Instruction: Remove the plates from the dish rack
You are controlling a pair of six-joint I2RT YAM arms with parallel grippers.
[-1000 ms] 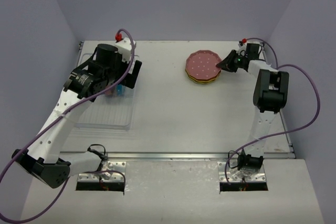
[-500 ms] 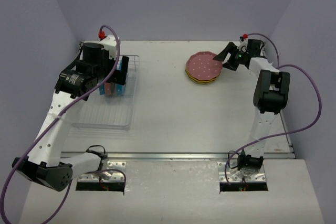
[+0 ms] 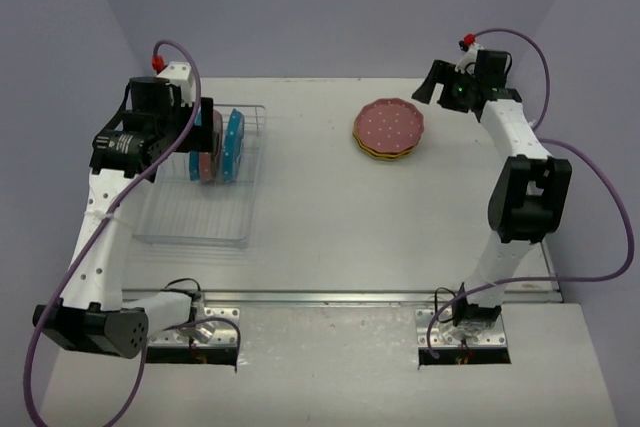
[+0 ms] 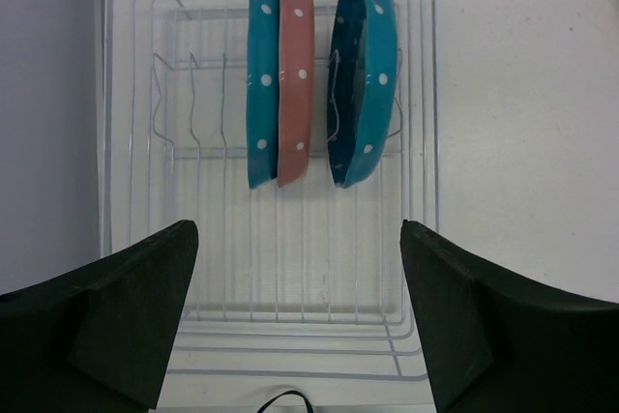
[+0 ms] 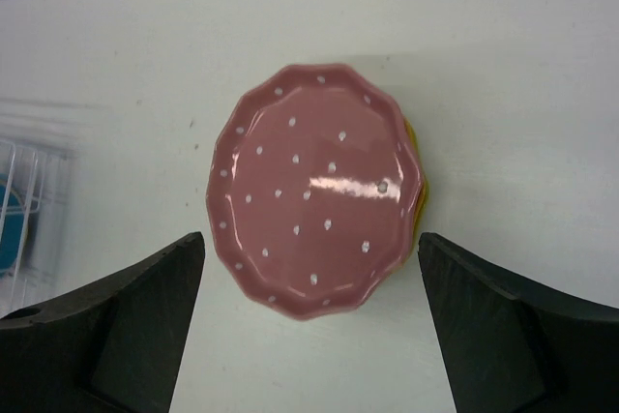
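Gaping wide and empty, left tool [image 4: 298, 231] faces the dish rack [image 4: 224, 273], right tool [image 5: 311, 239] the pink plate [image 5: 311, 176].

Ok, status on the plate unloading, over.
Left hand open at dish rack, right hand open near pink-topped stack. Three plates upright in rack. Nothing blocking.

From above and behind the arm bases we look steeply down on the whole surface [image 3: 330, 217], from afar. At the left wrist we look down between its jaws, close over the dish rack [image 4: 290, 268], which the overhead view shows at left. At the right wrist we look down on the stacked plates [image 5: 317, 202], shared with the overhead view; the rack's corner shows left
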